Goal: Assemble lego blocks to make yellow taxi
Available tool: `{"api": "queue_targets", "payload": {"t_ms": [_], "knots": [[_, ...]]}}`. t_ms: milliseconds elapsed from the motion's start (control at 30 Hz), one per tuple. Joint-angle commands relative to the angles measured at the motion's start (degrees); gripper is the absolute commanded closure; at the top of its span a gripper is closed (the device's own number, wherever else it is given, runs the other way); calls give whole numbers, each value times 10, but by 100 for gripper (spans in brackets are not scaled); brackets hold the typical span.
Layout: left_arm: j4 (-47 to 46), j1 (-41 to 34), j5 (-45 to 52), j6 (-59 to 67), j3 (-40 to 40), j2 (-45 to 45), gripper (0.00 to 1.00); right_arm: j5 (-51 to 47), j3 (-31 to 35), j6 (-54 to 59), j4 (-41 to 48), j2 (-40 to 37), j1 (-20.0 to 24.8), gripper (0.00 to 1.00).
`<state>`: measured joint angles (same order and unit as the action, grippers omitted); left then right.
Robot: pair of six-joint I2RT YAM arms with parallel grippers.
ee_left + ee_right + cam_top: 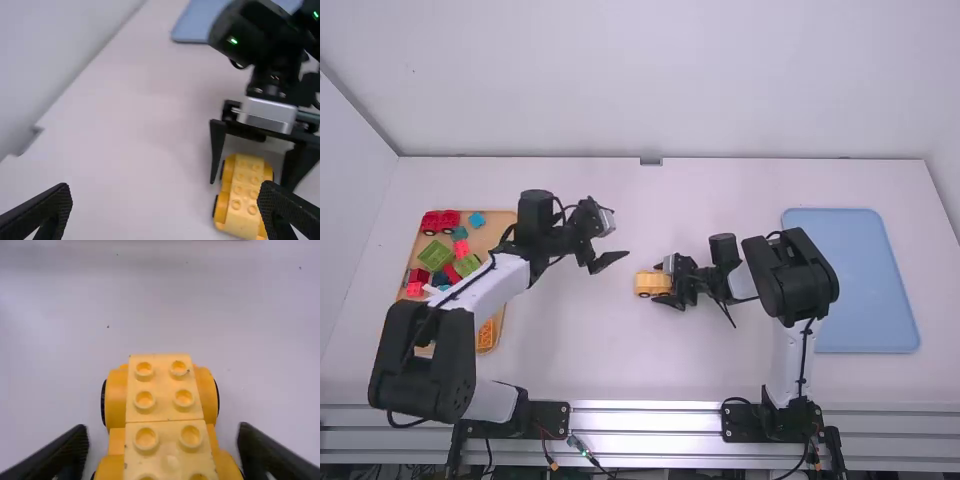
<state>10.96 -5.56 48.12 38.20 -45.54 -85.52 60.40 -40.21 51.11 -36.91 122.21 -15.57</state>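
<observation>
While the right gripper (662, 284) stands low over the bench (720, 370), its jaws are open, one on each side of the yellow car (646, 284). The right wrist view shows a gap between each jaw and the car's sides. The car sits on the bench near the middle, between the two arms' bases. It has dark wheels and a row of studded yellow blocks along its top; a seam crosses the top where two blocks meet end to end.

The left gripper (608, 264) is up and to the left of the car in the high view, apart from it, with its jaws spread wide and nothing between them.

On the left side of the bench lies an orange-brown tray (501, 219), partly under the left arm. It carries a red car (441, 222), green blocks (435, 255), a blue block (477, 219), a pink block (461, 248) and, near its lower end, an orange block (485, 336), among other pieces. A light blue tray (855, 290) lies on the right side, beyond the right arm.
</observation>
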Motion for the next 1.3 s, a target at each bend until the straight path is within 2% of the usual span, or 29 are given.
{"api": "queue_targets", "payload": {"t_ms": [0,100,167,400,500,667,867,1067,1267], "knots": [[-6,24,8,-124,-10,32,1,9,-3,-5,0,7,2,0],[-12,49,7,-237,-10,51,1,-21,-5,-46,-3,6,2,1],[-11,60,7,-258,-10,56,1,-31,-7,-56,-1,6,2,1],[-13,97,3,-259,-10,62,1,-41,11,-61,1,-35,3,1],[-13,108,3,-260,-10,62,1,-70,26,-61,2,-64,2,1],[-13,121,-8,-278,-10,62,1,-152,50,-59,63,-147,1,1],[-16,116,-123,-343,-10,62,1,-171,60,-59,93,-223,5,1],[-39,119,-204,-346,-10,63,1,-171,62,-59,87,-264,16,1],[-68,120,-390,-438,-10,63,1,-217,62,-59,45,-271,44,1]]}}
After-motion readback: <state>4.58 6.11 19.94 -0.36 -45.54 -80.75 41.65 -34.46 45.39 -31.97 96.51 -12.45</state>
